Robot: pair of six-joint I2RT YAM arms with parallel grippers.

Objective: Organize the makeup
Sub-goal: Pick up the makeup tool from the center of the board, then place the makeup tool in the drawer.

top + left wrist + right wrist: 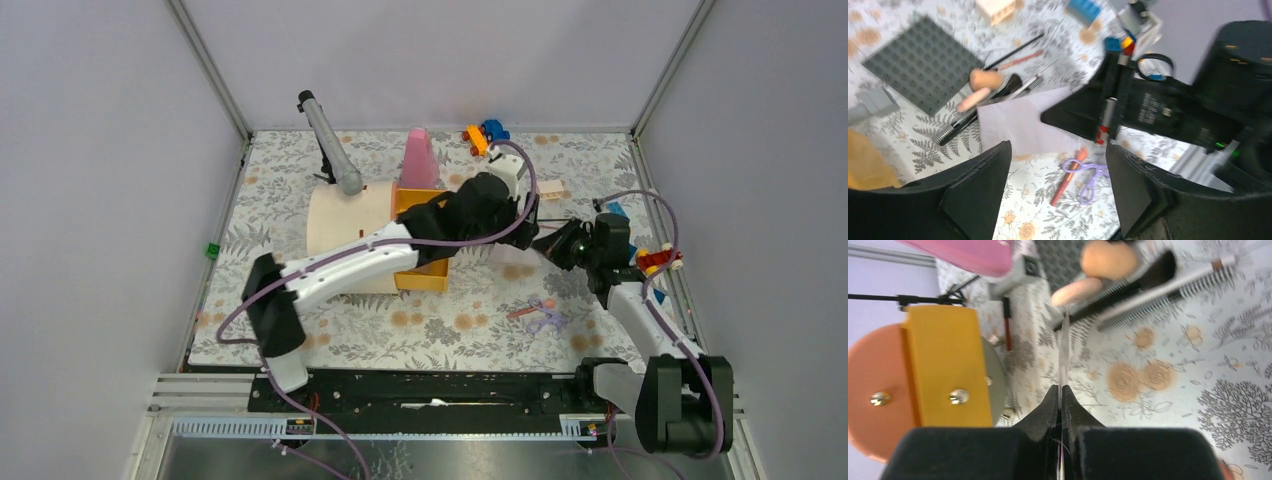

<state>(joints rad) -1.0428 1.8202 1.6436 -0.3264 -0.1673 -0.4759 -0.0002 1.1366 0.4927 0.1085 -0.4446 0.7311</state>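
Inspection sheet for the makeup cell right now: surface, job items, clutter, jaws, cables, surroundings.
Surface: floral cloth covers the table.
Job's things: peach sponge, pink tube and brushes bunched beside the grey studded plate; yellow organiser partly hidden by the left arm.
Clutter: toy bricks, purple scissors, pink cone bottle.
Grippers: left gripper jaws open, empty; right gripper jaws shut on a thin pale sheet.
Cables: purple cable loops off the left arm; no snag seen.
Surroundings: plain walls, metal frame; nothing else seen.
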